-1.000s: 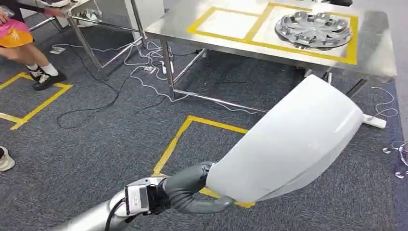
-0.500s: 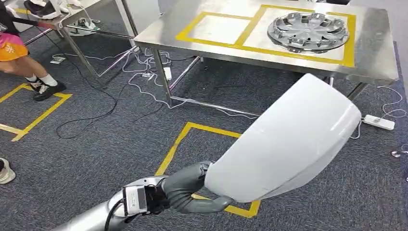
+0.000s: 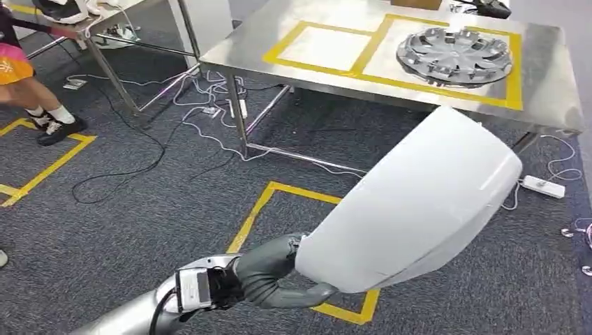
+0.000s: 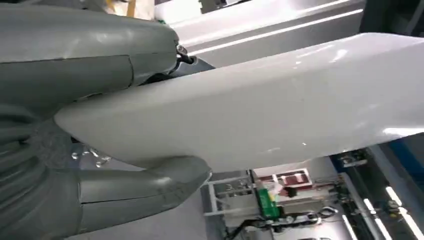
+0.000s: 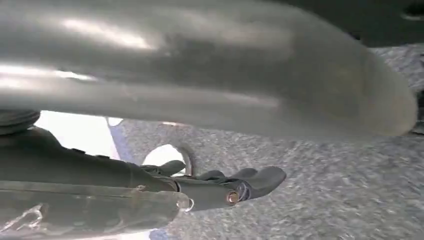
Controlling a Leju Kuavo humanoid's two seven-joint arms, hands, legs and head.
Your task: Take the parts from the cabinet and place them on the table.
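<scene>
We have the big white panel (image 3: 419, 202) up off the floor, carried across the front of the body toward the steel table (image 3: 335, 77), so this is the carrying leg of the task, after the pick and before the set-down. The left hand (image 3: 269, 276) grips the panel's near end, its grey thumb and fingers (image 4: 145, 187) wrapped around the edge in the left wrist view. The right hand (image 5: 225, 187) is empty and away from the panel, its fingers stretched out over the carpet.

On the table, a silver wheel cover (image 3: 454, 54) already lies inside the taped square by the far right corner. The taped square (image 3: 321, 45) beside it, toward the table's left edge, is bare, and that looks like the likely spot for our panel.

The next move, as we judge it, calls for closing in on the near edge, lifting the panel above the tabletop, and laying it flat without knocking the wheel cover. White cables (image 3: 216, 105) trail on the carpet near the table legs, so footing needs care.
</scene>
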